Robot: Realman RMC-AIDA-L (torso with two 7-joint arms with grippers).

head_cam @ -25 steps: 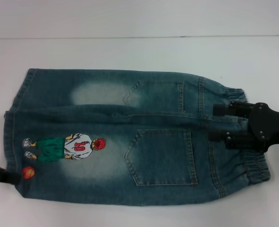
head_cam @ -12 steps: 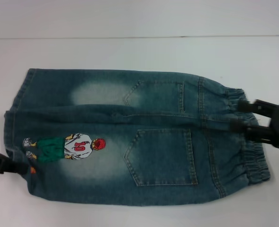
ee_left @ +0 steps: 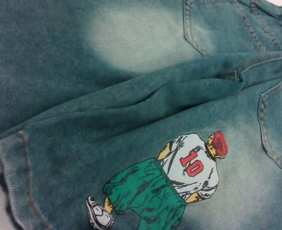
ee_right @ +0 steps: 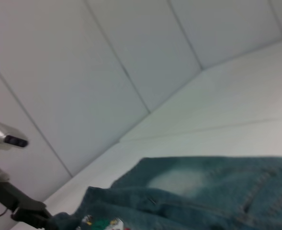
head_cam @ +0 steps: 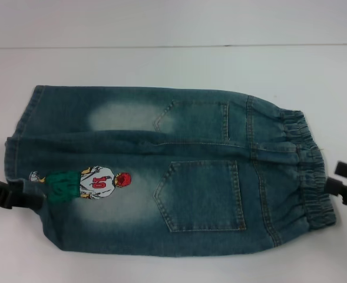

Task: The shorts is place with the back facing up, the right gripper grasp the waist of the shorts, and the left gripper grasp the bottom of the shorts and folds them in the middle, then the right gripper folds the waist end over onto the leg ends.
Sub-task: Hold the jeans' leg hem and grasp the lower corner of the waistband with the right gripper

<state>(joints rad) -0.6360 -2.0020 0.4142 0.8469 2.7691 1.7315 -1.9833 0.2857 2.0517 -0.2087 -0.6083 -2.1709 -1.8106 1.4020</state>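
Note:
The shorts (head_cam: 161, 171) lie flat on the white table, back pockets up. The waist of the shorts (head_cam: 306, 171) is at the right and the bottom of the shorts (head_cam: 20, 135) at the left. My left gripper (head_cam: 26, 197) is at the near leg's hem, beside the embroidered player (head_cam: 96, 183), covering one of his shoes. It looks shut on the hem, which bunches up around it. The right wrist view shows the left gripper (ee_right: 28, 213) biting the denim edge (ee_right: 83, 211). My right gripper (head_cam: 341, 181) is open, just off the waistband to the right, touching nothing. The left wrist view shows the player (ee_left: 179, 182) and hem (ee_left: 11, 163).
The white table (head_cam: 173, 65) runs beyond the shorts on all sides, and its back edge meets a pale wall (head_cam: 173, 23). Wall panels (ee_right: 83, 72) fill the far side in the right wrist view.
My right gripper has drawn back rightward off the waistband, which now lies free. My left gripper has moved in onto the near leg's hem, hiding the embroidered ball and one shoe and pulling that corner inward.

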